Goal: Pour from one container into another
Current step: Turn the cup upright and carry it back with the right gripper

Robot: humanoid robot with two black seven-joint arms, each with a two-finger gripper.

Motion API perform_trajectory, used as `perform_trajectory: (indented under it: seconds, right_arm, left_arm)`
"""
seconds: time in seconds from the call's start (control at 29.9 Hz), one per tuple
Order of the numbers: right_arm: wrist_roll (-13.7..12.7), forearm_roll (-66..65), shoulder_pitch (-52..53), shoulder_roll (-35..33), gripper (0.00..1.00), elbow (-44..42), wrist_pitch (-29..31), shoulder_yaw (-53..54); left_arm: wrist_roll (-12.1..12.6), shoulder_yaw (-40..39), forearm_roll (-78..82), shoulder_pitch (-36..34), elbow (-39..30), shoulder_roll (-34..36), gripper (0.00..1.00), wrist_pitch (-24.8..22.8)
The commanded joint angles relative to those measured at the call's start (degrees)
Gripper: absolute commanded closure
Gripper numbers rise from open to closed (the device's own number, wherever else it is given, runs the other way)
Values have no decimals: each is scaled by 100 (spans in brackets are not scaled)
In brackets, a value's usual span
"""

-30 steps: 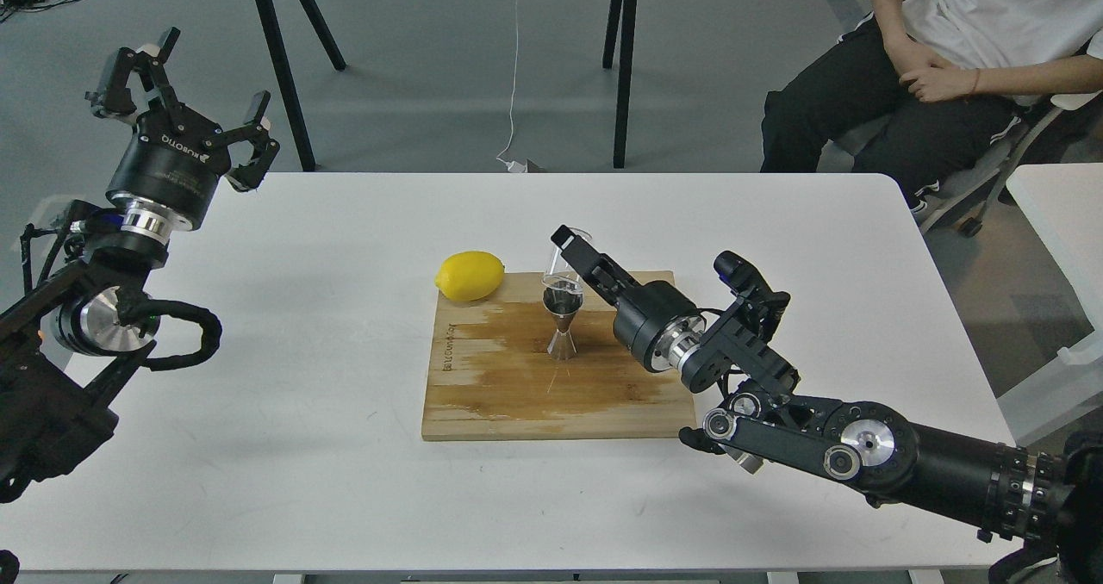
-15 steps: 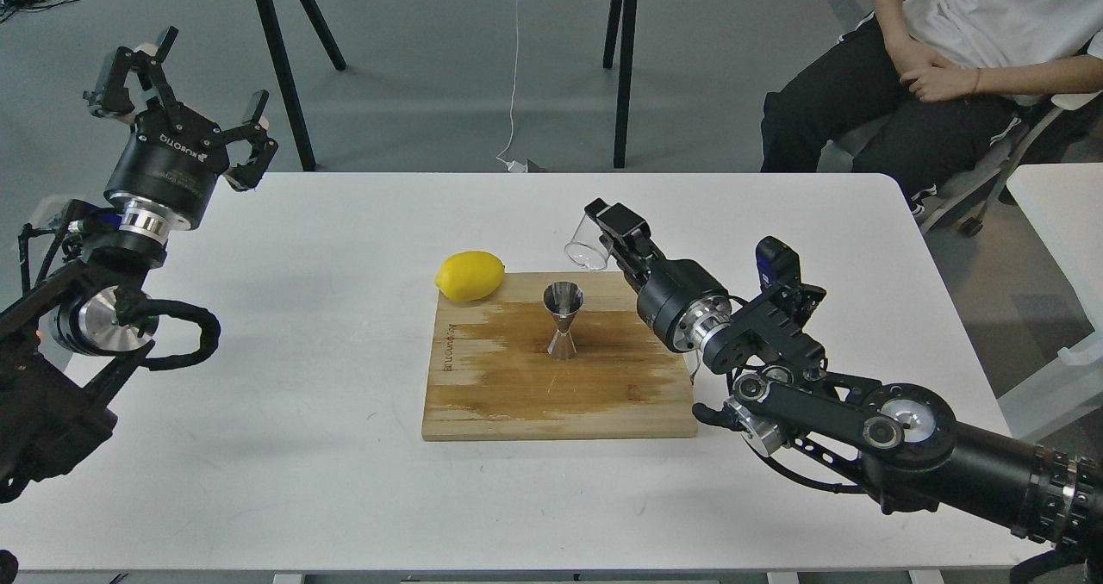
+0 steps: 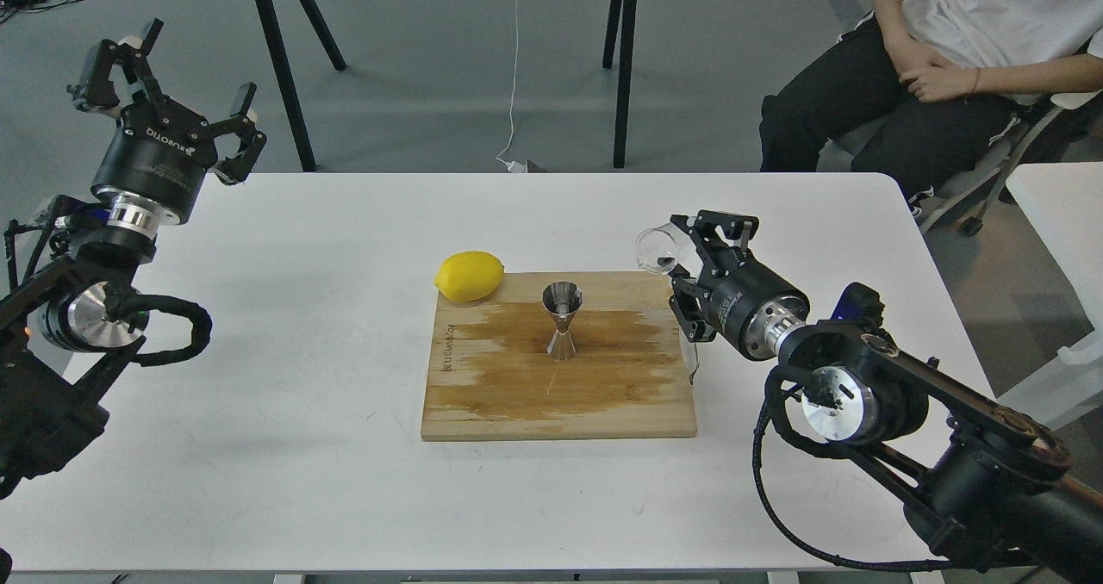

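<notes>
The steel jigger (image 3: 562, 320) stands upright in the middle of the wooden board (image 3: 517, 403), whose surface is darkened with wet patches. To the right of the board's far right corner, above the table, my right gripper (image 3: 678, 261) is shut on the clear glass cup (image 3: 657, 251). The cup is tilted, its mouth towards the upper left, well apart from the jigger. My left gripper (image 3: 159, 76) hangs open and empty above the table's far left corner.
A yellow lemon (image 3: 470, 276) lies at the board's far left corner. The white table (image 3: 302, 446) ends close behind my left gripper. A seated person (image 3: 931, 59) is beyond the far right corner, and black stand legs (image 3: 284, 76) are behind the table.
My right gripper has carried the glass cup from its tilt over the jigger away to the right and turned it back towards upright. My left gripper has drifted slightly left.
</notes>
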Motion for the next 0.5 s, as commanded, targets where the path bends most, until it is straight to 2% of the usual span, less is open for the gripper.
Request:
perform_trajectory:
  seconds: [0.0, 0.17, 0.37, 0.47]
  right_arm:
    - [-9, 859, -467, 9, 59, -48, 263, 600]
    - [-26, 2108, -960, 18, 58, -767, 859, 1374]
    - [-53, 2909, -1109, 9, 58, -1725, 1405, 1612]
    - [-342, 3506, -1162, 18, 58, -2270, 1756, 1770]
  left_arm:
    - [3, -15, -3, 0, -38, 3, 0, 1]
    - [3, -7, -3, 0, -38, -23, 0, 1]
    - [3, 11, -3, 0, -38, -41, 0, 1]
    - [11, -7, -12, 0, -38, -32, 0, 1]
